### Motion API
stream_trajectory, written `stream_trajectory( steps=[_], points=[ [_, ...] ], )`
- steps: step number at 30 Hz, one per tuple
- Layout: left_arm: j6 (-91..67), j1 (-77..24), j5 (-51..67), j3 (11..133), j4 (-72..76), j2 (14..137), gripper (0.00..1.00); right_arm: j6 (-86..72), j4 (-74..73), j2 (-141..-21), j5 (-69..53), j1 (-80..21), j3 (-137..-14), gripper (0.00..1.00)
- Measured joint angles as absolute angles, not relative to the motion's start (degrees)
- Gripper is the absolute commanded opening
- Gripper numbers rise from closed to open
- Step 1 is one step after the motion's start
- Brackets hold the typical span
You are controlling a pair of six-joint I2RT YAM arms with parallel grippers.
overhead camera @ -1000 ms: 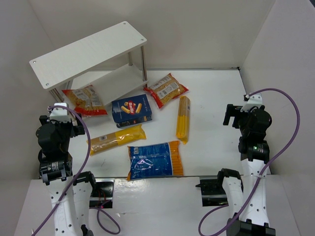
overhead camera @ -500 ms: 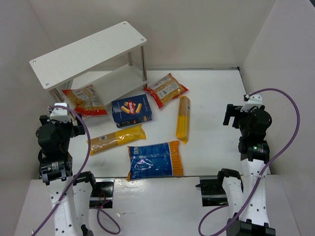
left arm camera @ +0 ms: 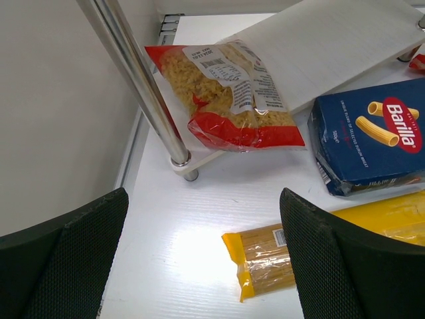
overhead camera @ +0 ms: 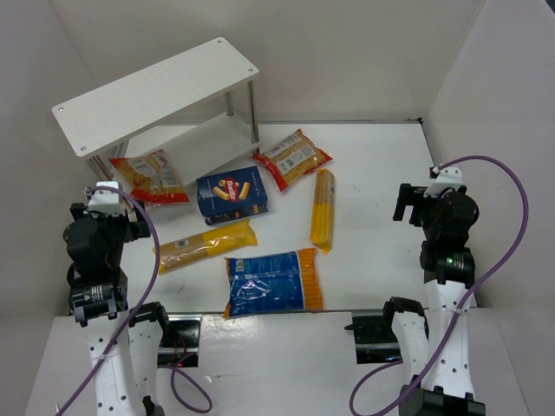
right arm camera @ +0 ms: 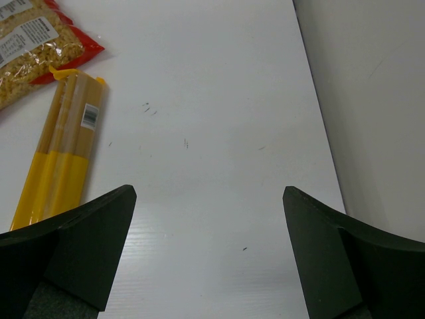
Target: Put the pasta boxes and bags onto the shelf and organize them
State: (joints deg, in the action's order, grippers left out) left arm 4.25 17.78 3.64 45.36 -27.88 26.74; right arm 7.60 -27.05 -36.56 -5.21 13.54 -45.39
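Observation:
The white two-tier shelf [overhead camera: 156, 91] stands at the back left. One red-edged clear bag [overhead camera: 149, 176] [left arm camera: 229, 96] leans on its lower board's front edge. The dark blue box [overhead camera: 231, 194] [left arm camera: 368, 136] lies beside it. The other red-edged bag [overhead camera: 293, 158] [right arm camera: 30, 50] lies further right. One long yellow pack [overhead camera: 205, 244] [left arm camera: 319, 249] lies left of centre, the other [overhead camera: 323, 209] [right arm camera: 58, 159] right of centre. The blue-orange bag [overhead camera: 273, 282] lies nearest. My left gripper [overhead camera: 108, 201] [left arm camera: 202, 252] is open above the table by the shelf post. My right gripper [overhead camera: 416, 201] [right arm camera: 209, 252] is open over bare table.
White walls enclose the table on the left, back and right. The shelf's silver post [left arm camera: 143, 86] stands just ahead of my left gripper. The right wall [right arm camera: 372, 100] runs close beside my right gripper. Purple cables [overhead camera: 503, 234] loop off both arms.

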Motion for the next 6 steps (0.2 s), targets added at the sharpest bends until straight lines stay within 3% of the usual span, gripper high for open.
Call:
stream_trajectory(
  steps=[6],
  points=[
    [4.3,17.8,3.9,44.9,-27.8,26.3,1.0,7.6,-27.0,-36.6,-5.2,13.5,-45.4,1.0]
  ],
)
